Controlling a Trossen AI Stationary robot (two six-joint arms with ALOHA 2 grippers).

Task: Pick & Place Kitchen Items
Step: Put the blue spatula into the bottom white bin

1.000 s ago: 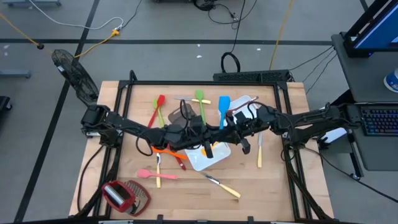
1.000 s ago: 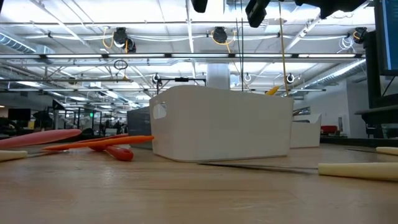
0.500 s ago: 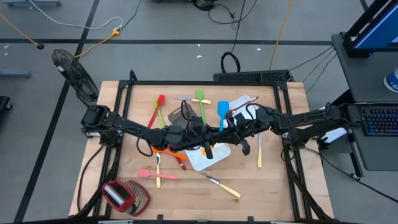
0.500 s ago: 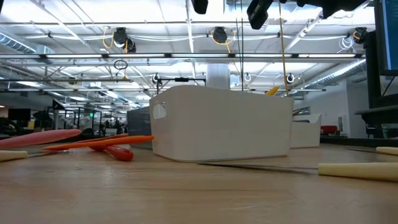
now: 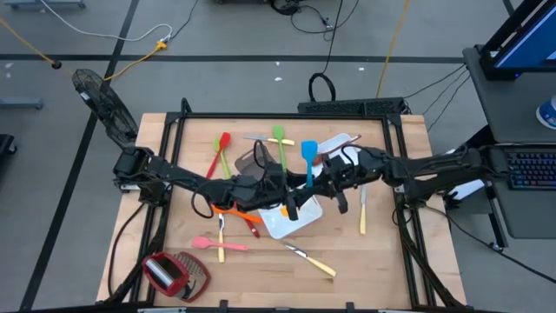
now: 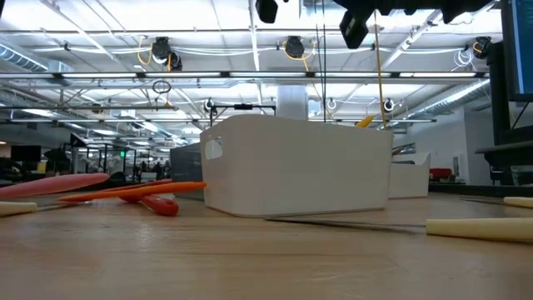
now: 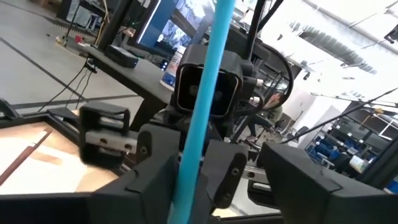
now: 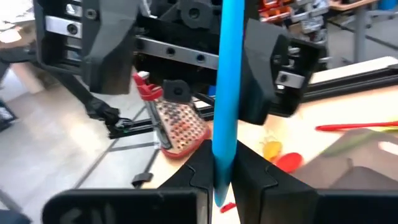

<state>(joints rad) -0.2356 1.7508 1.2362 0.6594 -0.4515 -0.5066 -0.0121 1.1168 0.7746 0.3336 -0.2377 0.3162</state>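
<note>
table: wooden top (image 5: 382,261) being framed by black rails | white tray (image 5: 300,219) being seen mid-table, standing as a tall white box (image 6: 296,167) in the low view | red-and-wire-mesh tool (image 5: 174,274) lying at near-left corner | black fan (image 5: 104,104) standing off far-left corner | keyboard (image 5: 528,169) lying on side desk

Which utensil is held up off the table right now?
The blue spatula: the right gripper is clamped on its handle, while the red, green and pink ones lie flat.

— Where are the arms?
— Both reach in over the middle of the desk, wrists nearly meeting.
— And the hands?
— The right hand (image 8: 222,171) is clamped tight; the left hand (image 7: 214,180) has its fingers spread apart.
</note>
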